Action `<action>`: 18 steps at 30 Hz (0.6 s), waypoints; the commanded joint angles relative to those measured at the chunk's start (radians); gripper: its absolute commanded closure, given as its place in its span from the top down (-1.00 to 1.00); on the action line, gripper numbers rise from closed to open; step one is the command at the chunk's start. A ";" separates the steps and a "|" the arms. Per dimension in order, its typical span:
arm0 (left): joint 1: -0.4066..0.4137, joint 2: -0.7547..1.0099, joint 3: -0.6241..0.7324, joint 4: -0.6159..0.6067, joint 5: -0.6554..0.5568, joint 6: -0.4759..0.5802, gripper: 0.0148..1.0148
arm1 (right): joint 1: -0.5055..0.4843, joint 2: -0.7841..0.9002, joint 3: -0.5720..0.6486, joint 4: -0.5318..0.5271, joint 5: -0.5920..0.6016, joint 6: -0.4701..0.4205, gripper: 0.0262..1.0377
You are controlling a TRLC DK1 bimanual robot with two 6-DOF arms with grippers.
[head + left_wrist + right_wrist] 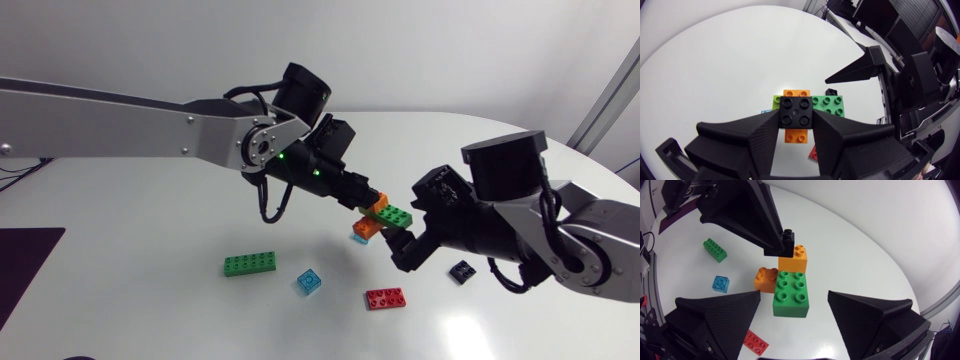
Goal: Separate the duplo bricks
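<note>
Black, orange and green bricks are stuck together in one clump (382, 216), held up in the air over the white surface (150, 320).

From the camera above, the left tool (360, 195) comes at the clump from ten o'clock and holds it by one end. The right tool (410, 228) sits at the clump's four o'clock side. Loose bricks lie on the surface below. A long green brick (250, 264) is at eight o'clock from the clump. A clear blue brick (309, 282) is at seven o'clock, a red brick (386, 298) at six o'clock, and a small black piece (461, 270) at four o'clock.

From the left wrist, the left tool is squeezed tight on the black brick (797, 111), with one finger on each side. An orange brick (797, 136) sticks out under it, and the green brick (828, 106) sits beside it.

From the right wrist, the right tool (795, 322) is wide open. The green brick hangs in the gap between its fingers (722, 317), and neither finger touches it.

I think the step now is getting ready to pull the green brick off the clump. Next, the right tool needs to close on the green brick's two flat sides and grip hard. Then it should tip or pull the brick away while the left tool holds on tight.
</note>
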 commanded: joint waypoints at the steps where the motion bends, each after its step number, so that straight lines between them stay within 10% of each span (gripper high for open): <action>1: -0.004 -0.014 0.029 -0.004 0.017 -0.038 -0.45 | 0.005 0.019 0.017 0.018 0.010 0.027 0.83; 9: -0.001 -0.026 0.009 -0.004 0.038 -0.049 -0.45 | 0.022 0.039 0.002 0.056 0.021 0.030 0.19; 18: -0.016 -0.037 -0.003 -0.004 0.081 -0.081 -0.45 | 0.023 0.036 -0.014 0.076 0.022 0.033 0.18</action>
